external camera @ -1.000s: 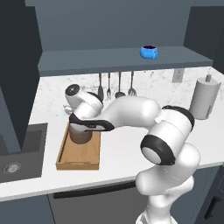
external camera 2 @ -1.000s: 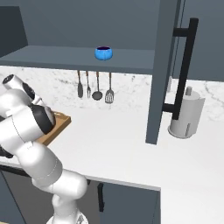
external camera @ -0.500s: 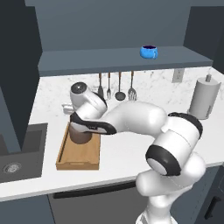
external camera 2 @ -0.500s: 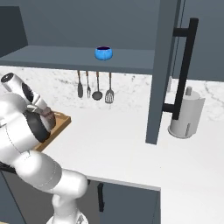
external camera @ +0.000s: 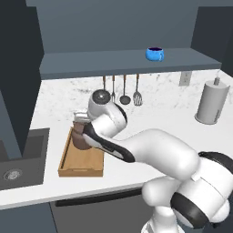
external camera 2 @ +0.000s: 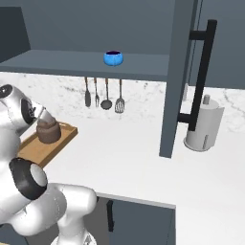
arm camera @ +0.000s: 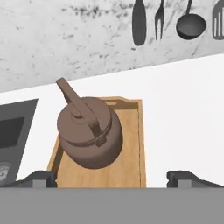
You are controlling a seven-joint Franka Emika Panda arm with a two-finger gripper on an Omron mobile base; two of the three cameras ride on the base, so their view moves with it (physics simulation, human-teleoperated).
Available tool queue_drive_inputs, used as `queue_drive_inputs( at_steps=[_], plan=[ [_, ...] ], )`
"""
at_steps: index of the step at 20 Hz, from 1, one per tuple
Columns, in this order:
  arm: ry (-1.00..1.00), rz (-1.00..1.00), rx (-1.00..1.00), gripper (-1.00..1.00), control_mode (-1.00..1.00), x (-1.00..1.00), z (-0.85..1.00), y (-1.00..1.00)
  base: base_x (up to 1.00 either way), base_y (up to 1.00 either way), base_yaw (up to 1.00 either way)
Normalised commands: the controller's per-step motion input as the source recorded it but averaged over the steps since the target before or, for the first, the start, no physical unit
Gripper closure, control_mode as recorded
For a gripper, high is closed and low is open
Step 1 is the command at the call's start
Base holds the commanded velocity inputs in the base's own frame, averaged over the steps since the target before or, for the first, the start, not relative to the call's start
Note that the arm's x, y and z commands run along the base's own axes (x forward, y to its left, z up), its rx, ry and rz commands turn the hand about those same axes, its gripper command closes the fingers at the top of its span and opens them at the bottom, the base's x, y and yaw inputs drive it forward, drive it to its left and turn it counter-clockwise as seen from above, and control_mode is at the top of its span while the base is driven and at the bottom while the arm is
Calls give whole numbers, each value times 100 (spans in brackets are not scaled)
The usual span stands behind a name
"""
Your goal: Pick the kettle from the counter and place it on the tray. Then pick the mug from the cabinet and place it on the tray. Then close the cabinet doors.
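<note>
Hand view: we see the kettle [arm camera: 89,138] standing on the tray [arm camera: 130,144] at frame centre, its arched handle running from upper left to lower right. The gripper [arm camera: 111,177] sits at the bottom edge, fingers spread wide and holding nothing. The mug [external camera: 154,53] lies in the upper right of the left base view, on the cabinet [external camera: 113,63] shelf, well apart.

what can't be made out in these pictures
- Brown squat kettle on the light wooden tray: in the left base view the white arm covers most of it; its spout shows nowhere.
- Tool: in the hand view just the two dark tips, spread wide apart, cut by the bottom edge.
- Dark sink: cut off by the left edge in the hand view.
- Small blue mug on the cabinet shelf: too small to tell its handle.
</note>
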Motion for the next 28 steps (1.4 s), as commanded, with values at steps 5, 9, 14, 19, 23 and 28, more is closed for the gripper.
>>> queue_drive_inputs(
  at_steps=[5, 9, 14, 19, 23, 28],
  plan=[
    [-10, 6, 0, -100, -100, -51, 50, -41, 0, 0, 0],
    [-13, 8, 0, -100, -100, -51, 55, -47, 0, 0, 0],
    [-17, 2, -1, -100, -100, -47, 61, -48, 0, 0, 0],
    [-12, 0, -2, -100, -100, -40, 63, -46, 0, 0, 0],
    [-12, 0, -4, -100, -100, -38, 68, -48, 0, 0, 0],
    [-14, 0, -11, -100, -100, -22, 71, -42, 0, 0, 0]
  ],
)
